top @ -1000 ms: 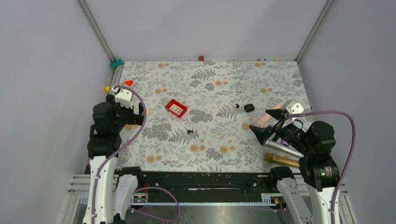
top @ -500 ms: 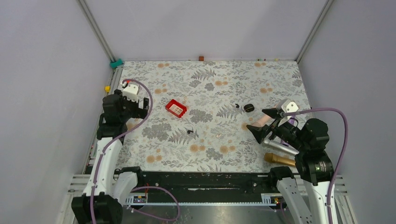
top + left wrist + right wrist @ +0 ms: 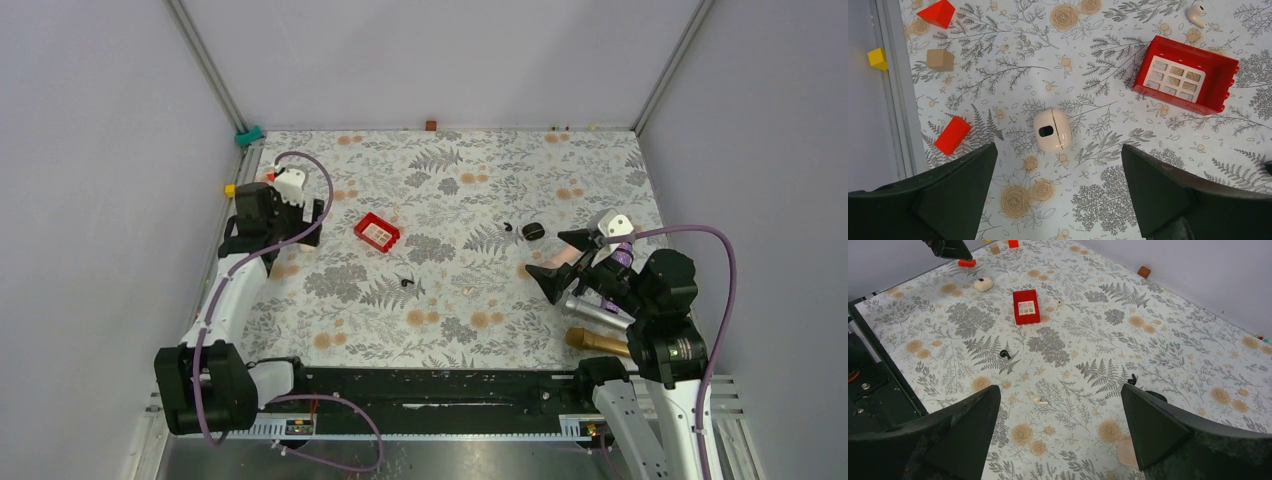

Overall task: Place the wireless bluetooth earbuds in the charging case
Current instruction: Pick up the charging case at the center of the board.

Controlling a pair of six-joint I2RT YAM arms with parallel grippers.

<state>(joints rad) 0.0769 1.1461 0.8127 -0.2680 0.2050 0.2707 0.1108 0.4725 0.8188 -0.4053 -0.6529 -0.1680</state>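
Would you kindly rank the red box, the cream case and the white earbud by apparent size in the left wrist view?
Largest to smallest: red box, cream case, white earbud. None look alike.

I see a white case (image 3: pixel 1052 130) just ahead between my left fingers (image 3: pixel 948 195), a red box (image 3: pixel 1219 80) farther, rightward.

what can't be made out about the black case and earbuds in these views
- charging case: in the right wrist view mostly behind a finger of the right pincer; in the top view too small to tell lid open or shut
- earbuds: specks in the top view, stem direction unreadable
- dark shape: cut off by the left wrist view's right edge, unidentifiable
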